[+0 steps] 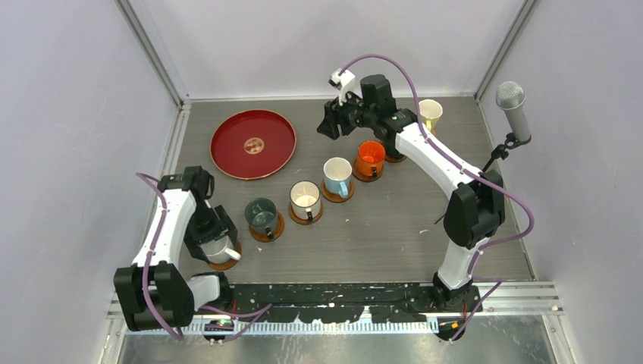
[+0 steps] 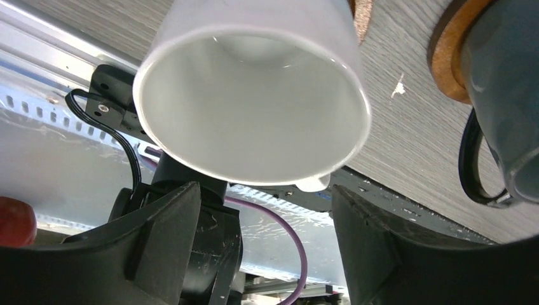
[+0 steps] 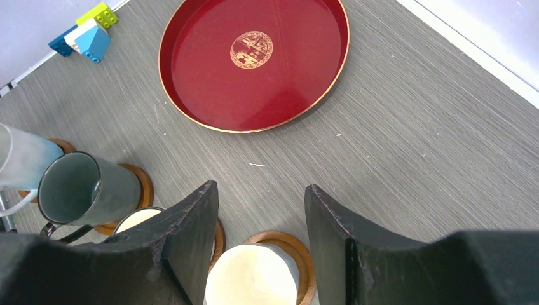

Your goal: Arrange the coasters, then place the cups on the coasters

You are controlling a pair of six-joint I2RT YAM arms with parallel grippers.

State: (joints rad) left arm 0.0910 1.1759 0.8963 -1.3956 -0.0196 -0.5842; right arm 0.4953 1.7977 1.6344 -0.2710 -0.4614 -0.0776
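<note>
Cups on coasters (image 1: 267, 236), set in a diagonal row whose long axis runs from the near left of the bench (image 1: 394, 227) toward its far right. We see the left jaws spread on either side of the upright white cup (image 1: 221, 249), which stands on the nearest coaster (image 1: 225, 265), handle pointing right. The grey-green cup (image 1: 262, 215), cream cup (image 1: 305, 199), light blue cup (image 1: 337, 176) and orange cup (image 1: 371, 156) turn their handles toward the near edge. The right jaws hang spread, gripping nothing, between the red tray (image 1: 252, 144) and the orange cup.
</note>
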